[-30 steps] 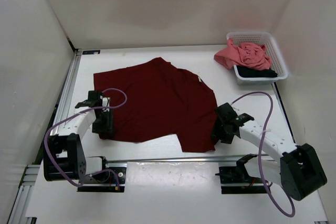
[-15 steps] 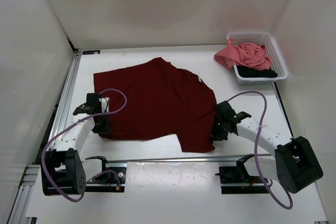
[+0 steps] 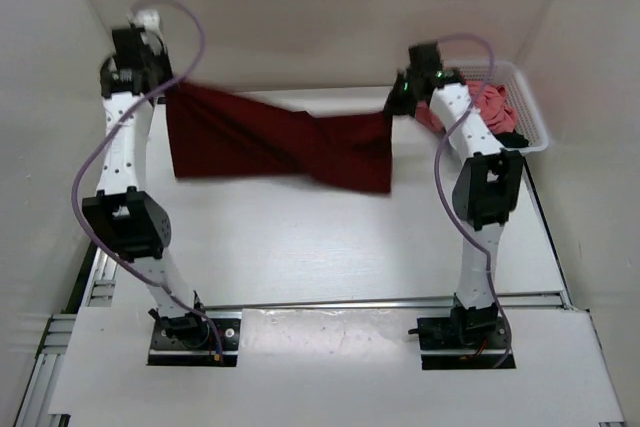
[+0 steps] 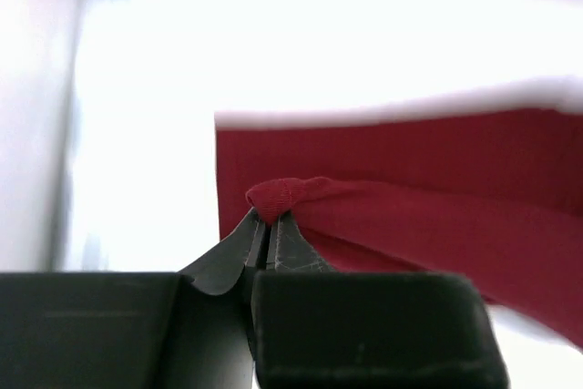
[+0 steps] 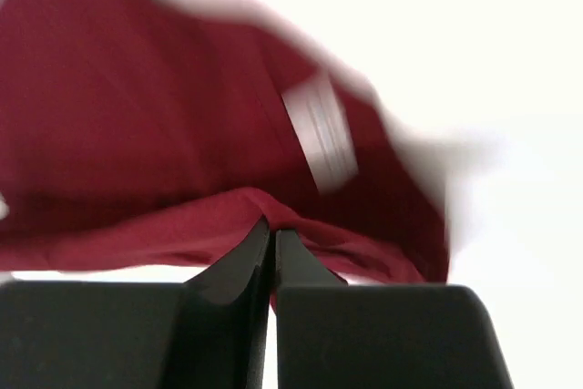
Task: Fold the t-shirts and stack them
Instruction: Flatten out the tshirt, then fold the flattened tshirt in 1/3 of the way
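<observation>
The dark maroon t-shirt [image 3: 280, 139] hangs in the air above the far half of the table, stretched between both raised arms. My left gripper [image 3: 168, 87] is shut on its left corner, and a bunched hem [image 4: 282, 196] sits pinched at the fingertips [image 4: 267, 225]. My right gripper [image 3: 392, 105] is shut on the right edge, the cloth [image 5: 182, 134] draped over its tips [image 5: 273, 232]. A white label [image 5: 319, 138] shows on the shirt there. The salmon pink t-shirt [image 3: 488, 102] lies crumpled in the basket, with a black t-shirt [image 3: 510, 137] partly hidden under it.
A white mesh basket [image 3: 530, 107] stands at the far right corner against the wall. White walls close the table on three sides. A metal rail [image 3: 100, 257] runs along the left edge. Both arm bases [image 3: 190, 332] sit at the near edge.
Both grippers closed on the maroon shirt's near corners and swung up and away, lifting it off the table; it now hangs stretched between them near the back wall.
</observation>
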Tool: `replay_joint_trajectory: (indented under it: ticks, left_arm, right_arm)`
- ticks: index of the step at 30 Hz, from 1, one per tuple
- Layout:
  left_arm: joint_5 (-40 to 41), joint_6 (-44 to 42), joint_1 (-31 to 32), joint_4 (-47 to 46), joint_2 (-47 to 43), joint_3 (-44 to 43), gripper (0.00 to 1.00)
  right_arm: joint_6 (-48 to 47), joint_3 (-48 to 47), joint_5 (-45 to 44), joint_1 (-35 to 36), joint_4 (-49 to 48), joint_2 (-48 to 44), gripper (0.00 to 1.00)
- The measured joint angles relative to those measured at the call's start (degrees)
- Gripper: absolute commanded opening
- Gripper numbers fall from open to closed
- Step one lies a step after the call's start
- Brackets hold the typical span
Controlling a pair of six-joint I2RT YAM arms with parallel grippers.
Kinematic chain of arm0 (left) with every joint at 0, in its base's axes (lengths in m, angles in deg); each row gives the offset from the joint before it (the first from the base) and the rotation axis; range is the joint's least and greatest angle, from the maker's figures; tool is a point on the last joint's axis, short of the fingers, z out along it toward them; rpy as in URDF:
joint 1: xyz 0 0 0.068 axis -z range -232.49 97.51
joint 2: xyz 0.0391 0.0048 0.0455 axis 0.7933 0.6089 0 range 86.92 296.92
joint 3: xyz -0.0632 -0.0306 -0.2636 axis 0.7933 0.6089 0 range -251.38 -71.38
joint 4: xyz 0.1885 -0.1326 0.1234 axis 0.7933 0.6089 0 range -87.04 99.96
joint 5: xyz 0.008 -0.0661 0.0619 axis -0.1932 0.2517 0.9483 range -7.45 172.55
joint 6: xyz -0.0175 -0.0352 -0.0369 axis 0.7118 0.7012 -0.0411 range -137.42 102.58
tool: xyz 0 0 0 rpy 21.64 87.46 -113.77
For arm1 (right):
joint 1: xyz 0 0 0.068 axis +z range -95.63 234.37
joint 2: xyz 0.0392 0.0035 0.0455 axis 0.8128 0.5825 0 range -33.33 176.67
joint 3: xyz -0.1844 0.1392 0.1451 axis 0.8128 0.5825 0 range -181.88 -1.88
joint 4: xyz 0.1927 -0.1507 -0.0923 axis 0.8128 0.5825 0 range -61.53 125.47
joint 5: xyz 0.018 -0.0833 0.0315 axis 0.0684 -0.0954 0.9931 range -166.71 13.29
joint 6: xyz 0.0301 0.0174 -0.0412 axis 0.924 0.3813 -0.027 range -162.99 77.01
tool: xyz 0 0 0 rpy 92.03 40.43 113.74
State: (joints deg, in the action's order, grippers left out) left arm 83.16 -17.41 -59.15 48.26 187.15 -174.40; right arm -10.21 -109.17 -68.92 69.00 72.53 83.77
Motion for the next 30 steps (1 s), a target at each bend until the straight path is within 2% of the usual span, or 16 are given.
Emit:
replay_joint_trajectory:
  ticks: [2,3,6,9,12,14,16,22,26,30]
  left_arm:
    - [-0.6,0.0,-0.6,-1.7,5.4,-16.2,0.1]
    - [-0.8,0.0,-0.7,-3.3,6.3,-21.9,0.1]
    - [-1.0,0.0,-0.7,-6.8,3.0,-27.5,0.1]
    - [-1.1,0.0,-0.2,-9.0,-1.7,-25.4,0.1]
    - [-1.6,0.0,-0.3,-10.6,-5.4,-18.2,0.1]
    - [-2.8,0.0,-0.3,-11.0,-6.8,-11.3,0.1]
    - [-3.5,0.0,-0.3,-10.6,-7.6,-3.7,0.1]
    - [-4.7,0.0,0.1,-8.6,-12.0,22.3,0.1]
    - [-4.7,0.0,0.4,-7.3,-24.1,41.0,0.1]
    - [-3.9,0.0,0.5,-6.8,-36.1,55.6,0.12]
  right_arm:
    - [0.3,-17.3,0.4,-1.4,-1.4,5.8,0.0]
    - [0.8,-19.5,0.8,-2.1,-8.0,5.1,0.0]
    - [2.8,-11.5,1.3,-3.8,-19.5,-9.9,0.0]
    - [2.5,-12.5,2.6,-4.5,-22.7,-19.7,0.0]
    - [0.4,-13.5,4.2,-3.8,-23.8,-23.3,0.0]
    - [-1.3,-7.8,4.6,-3.1,-24.4,-25.9,0.0]
    - [-3.1,1.9,4.3,-2.2,-24.2,-28.0,0.0]
    - [-6.5,38.8,-1.7,3.5,-17.9,-34.6,0.0]
    - [-4.9,59.2,-3.8,9.7,-14.6,-49.0,0.0]
    - [-1.1,69.6,-4.9,15.0,-14.9,-59.6,0.0]
